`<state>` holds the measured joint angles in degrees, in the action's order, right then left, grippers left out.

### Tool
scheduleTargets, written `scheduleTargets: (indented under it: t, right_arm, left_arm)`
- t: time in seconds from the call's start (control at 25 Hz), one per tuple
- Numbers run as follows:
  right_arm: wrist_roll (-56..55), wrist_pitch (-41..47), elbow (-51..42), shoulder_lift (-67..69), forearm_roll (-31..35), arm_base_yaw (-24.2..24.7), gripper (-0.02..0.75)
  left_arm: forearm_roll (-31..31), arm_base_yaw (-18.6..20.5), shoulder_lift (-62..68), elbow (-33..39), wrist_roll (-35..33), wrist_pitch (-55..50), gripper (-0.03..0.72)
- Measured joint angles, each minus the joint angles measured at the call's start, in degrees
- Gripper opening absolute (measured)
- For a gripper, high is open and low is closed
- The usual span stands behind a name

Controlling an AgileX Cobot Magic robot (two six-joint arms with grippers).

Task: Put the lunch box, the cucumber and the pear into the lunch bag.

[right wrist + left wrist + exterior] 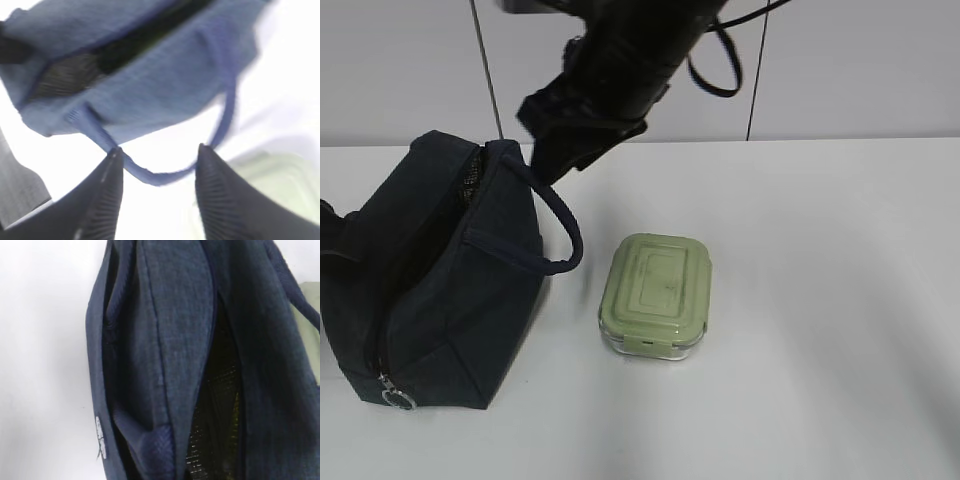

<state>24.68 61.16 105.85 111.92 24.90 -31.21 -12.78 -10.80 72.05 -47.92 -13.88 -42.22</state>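
Observation:
The navy lunch bag stands at the left of the table, its top open on a dark mesh lining. The lunch box, clear with a sage-green lid, sits right of it, just past the loop handle. My right gripper hovers over the bag's top far end. It is open and empty, and in the right wrist view the handle curves beyond its tips. The left gripper's fingers are hidden; bag fabric fills its view. Cucumber and pear are out of view.
A metal ring pull hangs at the bag's near bottom corner. White tabletop stretches right of the lunch box. A white panelled wall stands behind the table. The right arm's cable loops above the back edge.

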Motion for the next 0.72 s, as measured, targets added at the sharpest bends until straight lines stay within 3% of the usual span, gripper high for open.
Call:
scheduleTargets:
  t: [0.08, 0.16, 0.28, 0.36, 0.44, 0.56, 0.72]
  right_arm:
    - [0.5, -6.5, -9.9, -5.4, 0.5, 2.8, 0.298]
    - [2.2, -16.0, -22.6, -11.7, 5.6, 6.3, 0.269]
    - [14.2, -23.9, -41.8, -16.2, 26.2, 14.7, 0.261]
    - [26.7, -21.2, -50.2, -14.8, 44.3, 21.6, 0.278]
    - [34.3, -17.3, -53.2, -11.5, 54.2, 26.1, 0.334]
    - [37.6, -16.5, -53.4, -7.7, 58.0, 27.6, 0.41]
    - [39.4, -15.2, -53.4, -4.6, 59.4, 27.6, 0.453]
  left_arm:
    - [0.0, 0.0, 0.0, 0.0, 0.0, 0.0, -0.015]
    - [0.0, 0.0, 0.0, 0.0, 0.0, 0.0, -0.015]
    - [0.0, 0.0, 0.0, 0.0, 0.0, 0.0, -0.015]
    - [0.0, 0.0, 0.0, 0.0, 0.0, 0.0, -0.015]
    - [0.1, 0.0, 0.0, 0.0, 0.0, 0.0, -0.015]
    - [0.1, 0.0, 0.0, 0.0, 0.0, -0.2, -0.015]
    - [0.1, 0.0, 0.0, 0.0, 0.0, -0.5, -0.015]
